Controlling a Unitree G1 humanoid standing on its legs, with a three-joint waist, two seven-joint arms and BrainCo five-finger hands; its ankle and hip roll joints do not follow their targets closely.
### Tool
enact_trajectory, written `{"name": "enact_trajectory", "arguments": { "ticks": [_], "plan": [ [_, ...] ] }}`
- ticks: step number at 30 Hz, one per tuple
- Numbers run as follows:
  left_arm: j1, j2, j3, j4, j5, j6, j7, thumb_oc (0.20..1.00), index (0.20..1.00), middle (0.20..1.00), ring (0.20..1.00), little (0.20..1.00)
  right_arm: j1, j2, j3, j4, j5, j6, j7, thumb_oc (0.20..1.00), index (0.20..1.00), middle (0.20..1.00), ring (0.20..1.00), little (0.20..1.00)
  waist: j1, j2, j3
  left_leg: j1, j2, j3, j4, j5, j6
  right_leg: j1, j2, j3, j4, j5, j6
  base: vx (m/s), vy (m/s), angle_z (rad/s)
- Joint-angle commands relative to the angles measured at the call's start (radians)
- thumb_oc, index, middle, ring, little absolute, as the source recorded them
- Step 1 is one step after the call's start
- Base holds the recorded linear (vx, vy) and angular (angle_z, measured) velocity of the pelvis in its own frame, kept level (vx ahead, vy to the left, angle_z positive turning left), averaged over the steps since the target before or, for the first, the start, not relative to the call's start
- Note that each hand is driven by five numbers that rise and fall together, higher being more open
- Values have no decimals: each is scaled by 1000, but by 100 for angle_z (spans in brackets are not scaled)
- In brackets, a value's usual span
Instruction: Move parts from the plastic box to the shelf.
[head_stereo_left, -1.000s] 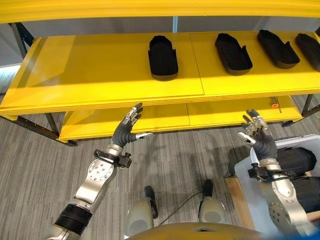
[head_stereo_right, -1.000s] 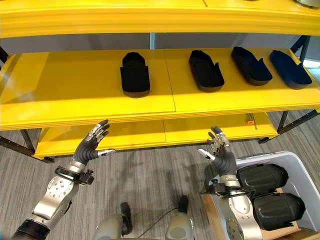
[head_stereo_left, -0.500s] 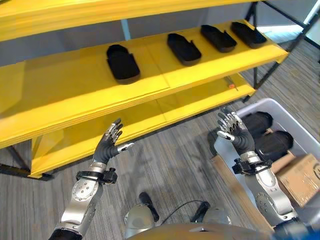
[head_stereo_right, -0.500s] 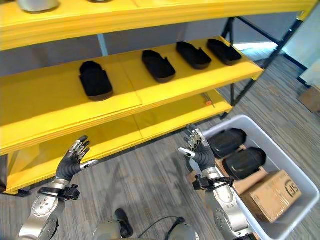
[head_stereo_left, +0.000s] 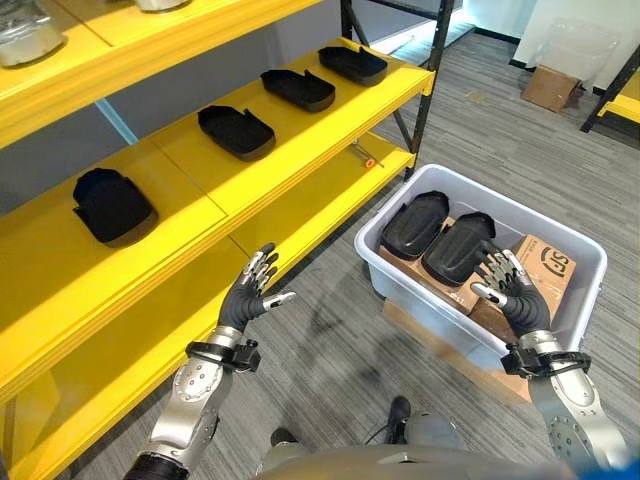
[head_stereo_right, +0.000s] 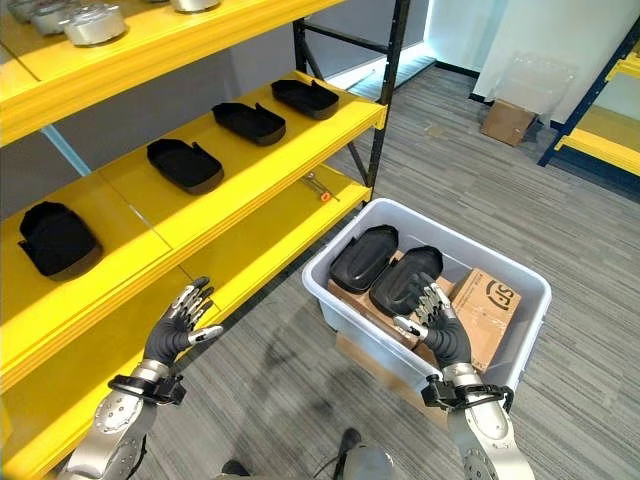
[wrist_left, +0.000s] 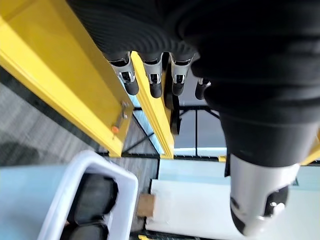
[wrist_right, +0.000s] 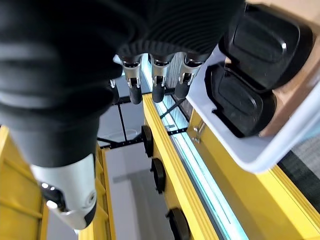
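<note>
A pale plastic box stands on the floor to the right of the yellow shelf. Two black moulded parts lie side by side in it, on top of cardboard. Several more black parts rest in a row along the middle shelf board. My right hand hovers open over the box's near edge, just beside the second part and apart from it. My left hand is raised open in front of the lower shelf board and holds nothing. The right wrist view has both boxed parts past the straight fingers.
A printed cardboard carton fills the box's right end, and a brown board lies under the box. A small orange-tipped tool lies on the lower shelf board. A black shelf upright stands behind the box. A carton sits far back.
The camera has swung right, so the shelf slid left and the whole box came into view. Both hands stay open and empty; the right one now hangs over the box's near edge.
</note>
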Motion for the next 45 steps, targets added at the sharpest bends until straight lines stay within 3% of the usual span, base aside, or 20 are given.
{"name": "enact_trajectory", "arguments": {
  "ticks": [1, 2, 5, 6, 7, 11, 17, 20, 27, 28, 29, 30, 31, 32, 33, 39, 41, 42, 43, 45],
  "plan": [
    [-58, 20, 20, -51, 36, -44, 7, 1000, 1000, 1000, 1000, 1000, -26, -20, -83, -99, 2, -95, -7, 1000, 1000, 1000, 1000, 1000, 18, -36, 97, -71, 89, -206, 258, 19, -86, 149, 15, 112, -163, 46, 46, 24, -67, -71],
    [-60, 20, 19, -51, 36, -44, 8, 1000, 1000, 1000, 1000, 1000, -26, -19, -83, -99, 2, -95, -7, 1000, 1000, 1000, 1000, 1000, 14, -37, 96, -76, 86, -211, 259, 18, -83, 148, 13, 107, -163, 45, 47, 34, -25, -61],
    [-59, 2, 25, -41, 29, -48, 20, 1000, 1000, 1000, 1000, 1000, -57, -21, -71, -84, -9, -94, -11, 1000, 1000, 1000, 1000, 1000, 36, -58, 101, -158, -86, -374, 88, -62, 8, 122, -8, 164, -154, 68, 67, 6, 125, -43],
    [-52, 0, 29, -41, 33, -50, 23, 1000, 1000, 1000, 1000, 1000, -67, -22, -66, -77, -15, -93, -8, 1000, 1000, 1000, 1000, 1000, 49, -60, 101, -164, -112, -425, 14, -52, 13, 121, -4, 189, -155, 71, 74, 98, 144, -75],
    [-47, -7, 29, -43, 40, -53, 27, 1000, 1000, 1000, 1000, 1000, -91, -25, -53, -51, -24, -92, -4, 1000, 1000, 1000, 1000, 1000, 80, -61, 110, -196, -149, -543, -64, -5, 11, 125, 7, 233, -152, 74, 79, 138, 105, -96],
    [-73, -17, 23, -19, 53, -59, 38, 1000, 1000, 1000, 1000, 1000, -151, -24, -28, -17, -40, -92, -15, 1000, 1000, 1000, 1000, 1000, 111, -42, 126, -225, -194, -680, -179, 63, -11, 140, 33, 317, -149, 64, 84, 144, 115, -115],
    [-81, -14, 33, -23, 38, -65, 46, 1000, 1000, 1000, 1000, 1000, -161, 8, -9, -12, -32, -77, -8, 1000, 1000, 1000, 1000, 1000, 99, -50, 114, -210, -223, -617, -95, -14, 27, 164, -15, 392, -134, 39, 97, 164, 259, -94],
    [-91, -1, 48, -16, 39, -74, 79, 1000, 1000, 1000, 1000, 1000, -180, 23, 19, -1, -33, -59, -16, 1000, 1000, 1000, 1000, 1000, 86, -64, 102, -210, -251, -529, -55, -70, 61, 142, -75, 430, -135, 55, 133, 149, 319, -64],
    [-111, 11, 58, -1, 68, -80, 124, 1000, 1000, 1000, 1000, 1000, -221, 46, 38, 9, -48, -58, -37, 1000, 1000, 1000, 1000, 1000, 84, -76, 103, -216, -301, -475, -33, -129, 107, 92, -135, 445, -100, 90, 187, 70, 197, -32],
    [-122, 14, 58, 3, 76, -77, 135, 1000, 1000, 1000, 1000, 1000, -234, 56, 48, 13, -46, -55, -40, 1000, 1000, 1000, 1000, 1000, 85, -76, 108, -194, -315, -462, -43, -147, 124, 59, -146, 421, -31, 126, 204, 101, 438, -19],
    [-136, 18, 58, -1, 78, -73, 146, 1000, 1000, 1000, 1000, 1000, -253, 66, 68, 8, -49, -55, -42, 1000, 1000, 1000, 1000, 1000, 89, -71, 136, -140, -322, -427, -65, -166, 145, -17, -170, 315, 114, 187, 214, 46, 273, -42],
    [-137, 18, 58, -1, 78, -73, 146, 1000, 1000, 1000, 1000, 1000, -254, 66, 68, 8, -49, -55, -42, 1000, 1000, 1000, 1000, 1000, 89, -70, 135, -142, -320, -426, -67, -162, 144, -19, -168, 316, 112, 190, 213, 78, 280, -61],
    [-129, 21, 62, -12, 77, -69, 144, 1000, 1000, 1000, 1000, 1000, -255, 67, 78, 1, -47, -55, -40, 1000, 1000, 1000, 1000, 1000, 96, -72, 142, -85, -325, -392, -99, -180, 150, -38, -195, 187, 133, 203, 200, 94, 141, -106],
    [-128, 19, 61, -9, 75, -67, 140, 1000, 1000, 1000, 1000, 1000, -257, 67, 79, 4, -49, -53, -41, 1000, 1000, 1000, 1000, 1000, 93, -72, 146, -64, -326, -382, -109, -186, 150, -57, -192, 155, 135, 194, 197, 191, 165, -102],
    [-125, 14, 62, 0, 70, -64, 131, 1000, 1000, 1000, 1000, 1000, -260, 62, 79, 10, -43, -53, -33, 1000, 1000, 1000, 1000, 1000, 74, -75, 155, -28, -331, -364, -121, -197, 143, -125, -139, 131, 52, 182, 177, 163, 49, -92],
    [-101, -22, 51, 13, 85, -60, 115, 1000, 1000, 1000, 1000, 1000, -194, 24, 34, -27, -29, -68, -23, 1000, 1000, 1000, 1000, 1000, 46, -81, 125, -13, -326, -360, -76, -227, 114, -38, -80, 173, -104, 186, 143, 156, -91, 12],
    [-104, -31, 42, 17, 74, -63, 107, 1000, 1000, 1000, 1000, 1000, -190, 13, 20, -24, -21, -75, -29, 1000, 1000, 1000, 1000, 1000, 35, -82, 136, -74, -295, -368, 73, -240, 81, -17, -75, 175, -107, 159, 118, 35, -185, 11],
    [-106, -33, 34, 8, 66, -65, 100, 1000, 1000, 1000, 1000, 1000, -185, -3, 15, -30, -7, -82, -27, 1000, 1000, 1000, 1000, 1000, 41, -77, 161, -147, -254, -386, 238, -165, 15, 8, -67, 163, -106, 144, 88, -13, -185, 48],
    [-111, -32, 30, 8, 65, -67, 101, 1000, 1000, 1000, 1000, 1000, -188, -11, 14, -32, -11, -82, -27, 1000, 1000, 1000, 1000, 1000, 52, -78, 176, -177, -257, -430, 289, -118, -13, 13, -63, 160, -103, 138, 79, -44, -101, 56],
    [-115, -30, 31, 5, 69, -68, 107, 1000, 1000, 1000, 1000, 1000, -196, -13, 16, -31, -14, -82, -28, 1000, 1000, 1000, 1000, 1000, 58, -85, 181, -201, -280, -479, 302, -115, -17, 9, -68, 159, -102, 133, 75, -21, -11, 13]
  ]
}}
